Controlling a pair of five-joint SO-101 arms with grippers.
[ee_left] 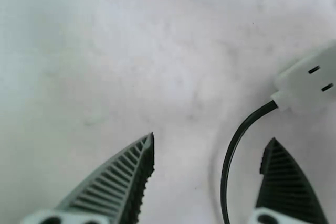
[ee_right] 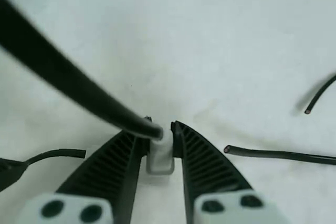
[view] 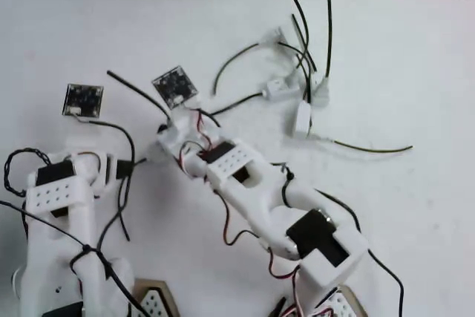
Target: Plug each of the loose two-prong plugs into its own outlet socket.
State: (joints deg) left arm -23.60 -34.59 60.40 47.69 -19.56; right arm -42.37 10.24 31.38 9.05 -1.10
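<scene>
My right gripper (ee_right: 161, 124) is shut on a small white plug (ee_right: 159, 156), low over the table. The plug's black cable (ee_right: 63, 72) runs away from the fingers. From above, this gripper (view: 165, 135) sits left of centre and the held cable (view: 137, 94) trails up and left. My left gripper (ee_left: 212, 139) is open with nothing between its fingers. A white outlet socket (ee_left: 310, 82) with two slots lies just beyond one fingertip, and its black cable (ee_left: 236, 140) curves back between the fingers. In the high view the left gripper (view: 126, 168) stands close beside the right one.
Several white plugs and sockets with black cables lie in a cluster (view: 297, 87) at the back right. The two small dark circuit boards (view: 83, 99) (view: 176, 87) at the back left are my wrist cameras. A loose thin wire (view: 371, 148) stretches to the right.
</scene>
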